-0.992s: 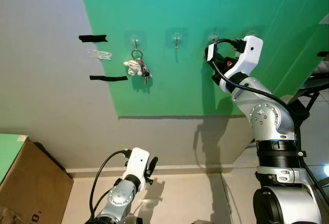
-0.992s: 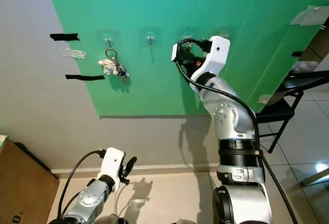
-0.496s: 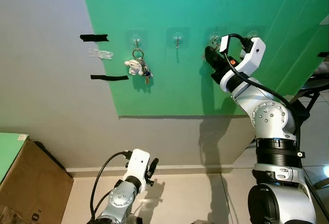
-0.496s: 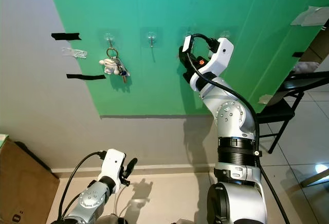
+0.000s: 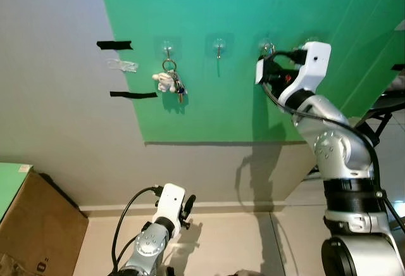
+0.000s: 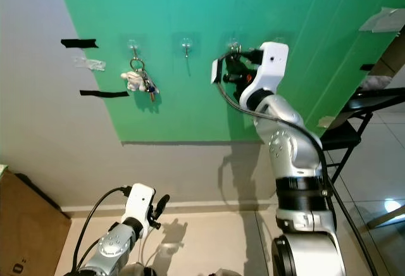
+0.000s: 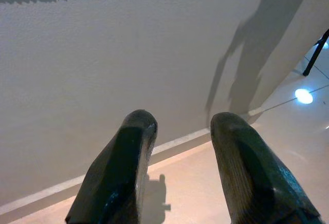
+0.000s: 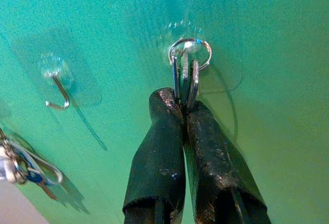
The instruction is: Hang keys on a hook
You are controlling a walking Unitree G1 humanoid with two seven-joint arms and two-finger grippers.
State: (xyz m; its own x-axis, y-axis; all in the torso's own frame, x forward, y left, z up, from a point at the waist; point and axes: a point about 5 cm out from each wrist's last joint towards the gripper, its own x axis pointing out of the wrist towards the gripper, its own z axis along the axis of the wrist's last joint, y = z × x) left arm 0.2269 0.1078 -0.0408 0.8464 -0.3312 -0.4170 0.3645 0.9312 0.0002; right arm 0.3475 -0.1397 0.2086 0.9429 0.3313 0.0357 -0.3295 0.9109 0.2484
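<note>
Shiny metal keys [image 8: 186, 77]; clear plastic hook [image 8: 55, 80]; matt green wall [image 8: 267, 39].

cardboard box [image 5: 38, 225] btm left, black tape strips [image 5: 114, 45], chair [image 6: 354, 124]

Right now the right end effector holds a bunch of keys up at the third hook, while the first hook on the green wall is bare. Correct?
Not quite. The first hook is not bare: a keyring with a white charm hangs from it, as the left eye view shows. The rest holds: the right end effector is shut on the keys at the third hook.
</note>
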